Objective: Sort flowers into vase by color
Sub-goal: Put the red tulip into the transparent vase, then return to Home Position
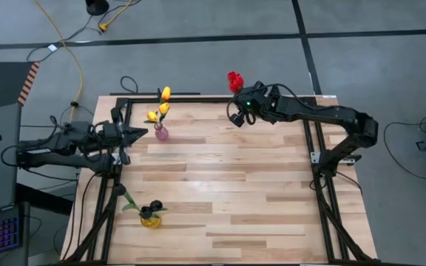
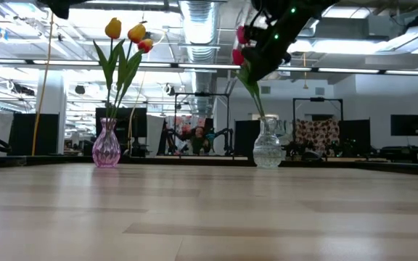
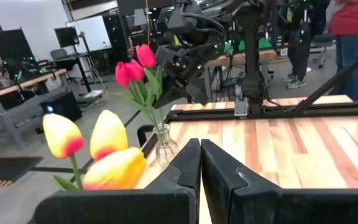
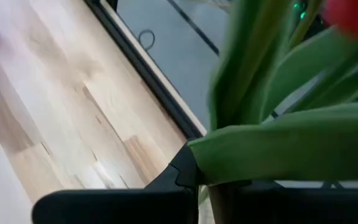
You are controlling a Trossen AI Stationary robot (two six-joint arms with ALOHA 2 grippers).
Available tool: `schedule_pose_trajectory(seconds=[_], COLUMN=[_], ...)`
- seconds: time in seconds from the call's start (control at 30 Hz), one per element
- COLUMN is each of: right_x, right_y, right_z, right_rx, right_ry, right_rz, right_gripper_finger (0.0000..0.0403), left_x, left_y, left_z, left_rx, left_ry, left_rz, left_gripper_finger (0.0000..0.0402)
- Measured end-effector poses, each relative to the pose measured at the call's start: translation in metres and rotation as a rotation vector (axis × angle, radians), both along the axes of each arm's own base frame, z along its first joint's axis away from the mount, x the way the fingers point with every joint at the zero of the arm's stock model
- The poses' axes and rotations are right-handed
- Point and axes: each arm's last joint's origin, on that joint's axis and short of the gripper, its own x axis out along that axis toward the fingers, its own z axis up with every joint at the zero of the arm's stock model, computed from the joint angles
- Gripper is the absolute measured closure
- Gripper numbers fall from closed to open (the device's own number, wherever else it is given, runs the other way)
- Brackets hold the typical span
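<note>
Right hand (image 1: 237,111) clamped on green stems of red artificial tulips (image 1: 234,80) over clear glass vase (image 2: 268,144); left hand (image 3: 200,163) together

Pale wood-plank table (image 1: 228,199), pink vase (image 1: 161,134), clear vase (image 2: 268,145), yellow vase (image 1: 151,220) standing on it

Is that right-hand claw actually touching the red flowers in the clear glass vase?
Touching. In the right wrist view, the right gripper's fingers close against the red tulips' green stems and leaves.
</note>
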Motion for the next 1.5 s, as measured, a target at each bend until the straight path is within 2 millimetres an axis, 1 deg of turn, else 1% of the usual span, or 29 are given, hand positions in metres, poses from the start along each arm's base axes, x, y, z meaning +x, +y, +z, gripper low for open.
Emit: schedule_pose_trajectory(seconds=[0.1,0.2,0.53,0.63,0.93,1.1,1.23,1.37,1.5], right_x=[0.002,0.001,0.0,0.0,0.0,-0.002,-0.009,-0.027,-0.053], right_y=[-0.004,-0.005,-0.004,-0.004,-0.003,-0.001,0.008,0.021,0.033], right_z=[-0.006,-0.008,-0.005,-0.005,-0.005,-0.004,0.009,0.03,0.048], right_rx=[0.009,0.013,0.009,0.009,0.01,0.012,0.001,-0.004,0.008], right_ry=[0.025,0.037,0.029,0.027,0.031,0.034,0.015,-0.029,-0.049], right_rz=[-0.01,-0.015,-0.014,-0.014,-0.012,-0.008,0.012,0.026,0.026], right_gripper_finger=[0.0359,0.0359,0.0355,0.0342,0.0283,0.0274,0.0276,0.0275,0.0275], left_x=[0.004,0.006,0.006,0.006,0.007,0.007,0.007,0.007,0.007], left_y=[0.0,0.0,0.0,0.0,-0.001,-0.001,-0.001,-0.001,-0.001], left_z=[-0.006,-0.008,-0.006,-0.006,-0.006,-0.006,-0.006,-0.006,-0.006], left_rx=[-0.004,-0.006,0.004,0.002,-0.007,-0.025,-0.029,-0.03,-0.03], left_ry=[-0.007,-0.026,-0.052,-0.051,-0.052,-0.057,-0.058,-0.059,-0.061], left_rz=[0.0,0.0,0.0,-0.001,-0.027,-0.025,-0.025,-0.025,-0.024], left_gripper_finger=[0.0401,0.0401,0.0402,0.0402,0.0401,0.0401,0.0401,0.0401,0.0401])
